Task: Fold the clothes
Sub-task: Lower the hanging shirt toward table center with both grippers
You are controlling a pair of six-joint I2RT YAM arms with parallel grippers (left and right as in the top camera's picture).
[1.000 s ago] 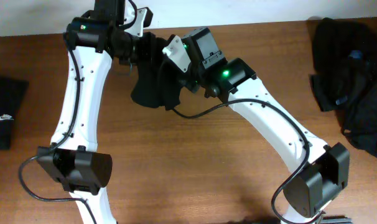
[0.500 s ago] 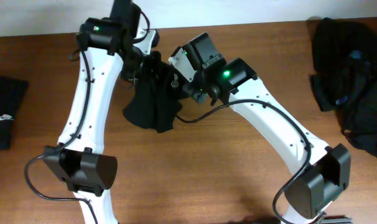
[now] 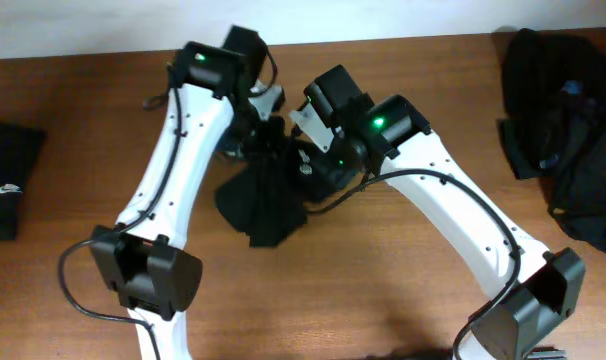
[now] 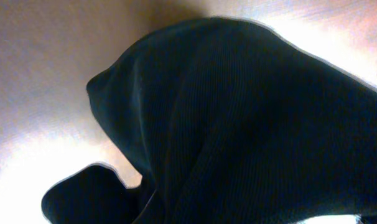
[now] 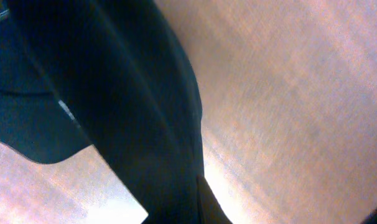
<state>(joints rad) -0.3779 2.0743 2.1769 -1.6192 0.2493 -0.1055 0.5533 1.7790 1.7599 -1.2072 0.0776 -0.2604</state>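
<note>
Within the last second both arms swing away from the far edge toward the middle of the brown wooden bench [image 3: 403,290], and the black soft-fabric garment [image 3: 266,205] comes with them. It now hangs as a bunched, drooping mass between the two wrists, its lower end down near the wood.

The right claw [image 3: 308,165] goes from slightly parted to pressed together. Dark cloth covers about the left half of its camera's view, but whether any fold is actually pinched I cannot tell. The left claw [image 3: 258,138] is buried in fabric (its own camera sees ribbed black knit with wood around it), and it stands nearly closed, most likely on cloth.

For the task, this looks like a carry to open working space and not a fold. The garment is crumpled, with no edge laid flat, so spreading comes first.

A folded black piece with a small white logo [image 3: 5,185] lies at the left edge, and a dark heap of crumpled black clothing [image 3: 568,130] waits at the right, both well apart from the arms.
</note>
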